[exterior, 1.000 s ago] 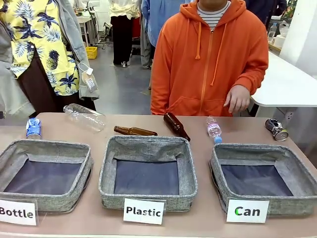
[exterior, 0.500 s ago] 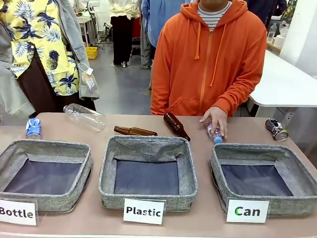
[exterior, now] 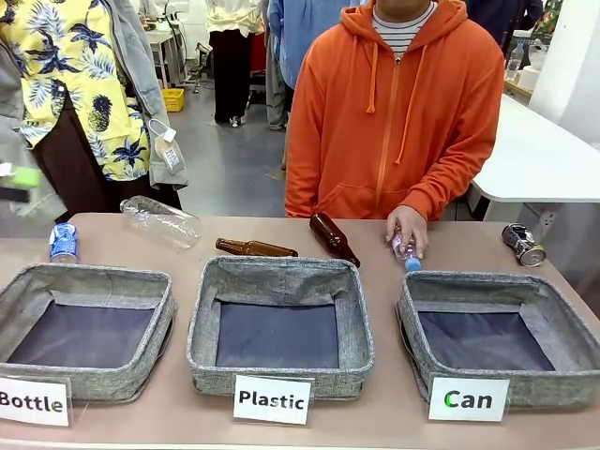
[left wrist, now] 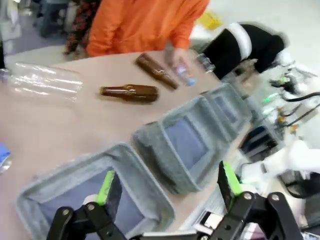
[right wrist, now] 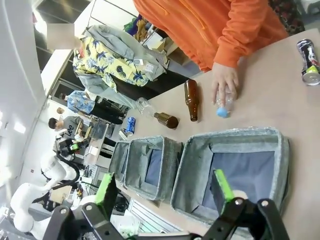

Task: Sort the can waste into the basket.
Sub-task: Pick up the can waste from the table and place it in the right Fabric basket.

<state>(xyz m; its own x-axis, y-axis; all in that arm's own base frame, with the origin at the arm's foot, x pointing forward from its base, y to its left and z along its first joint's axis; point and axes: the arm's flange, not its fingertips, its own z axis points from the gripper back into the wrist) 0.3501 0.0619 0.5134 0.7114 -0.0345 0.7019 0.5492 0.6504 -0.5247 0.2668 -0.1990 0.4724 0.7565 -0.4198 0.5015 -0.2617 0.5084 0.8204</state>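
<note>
**Claws.** Both are standing wide open and carrying nothing. The left claw [left wrist: 167, 184] is hovering over the near side of the baskets. The right claw [right wrist: 164, 186] is looking down on the basket [exterior: 469, 280] behind the "Can" card [exterior: 468, 399].

**Task items.** No can is lying in that basket yet. The dented can [exterior: 523, 245] is lying on the worktop [exterior: 384, 420] just beyond the basket's far right corner. The blue can [exterior: 63, 242] is standing at the far left, behind the "Bottle" basket [exterior: 94, 273], well apart from its target.

**Recommended handling.** You are best taking the dented can first with the right claw, since that is the shorter carry. Close across its body, as it is likely to roll. The blue can is facing a carry across 2 other baskets, so release it only above the correct one.

**Obstructions.** The person's hand [exterior: 409, 228] is resting on a small plastic bottle [exterior: 407, 253] near the target basket's far left corner, so keep clear of it. Also lying along the far side are 2 brown bottles [exterior: 255, 247] [exterior: 333, 237] and a large clear bottle [exterior: 159, 221].
</note>
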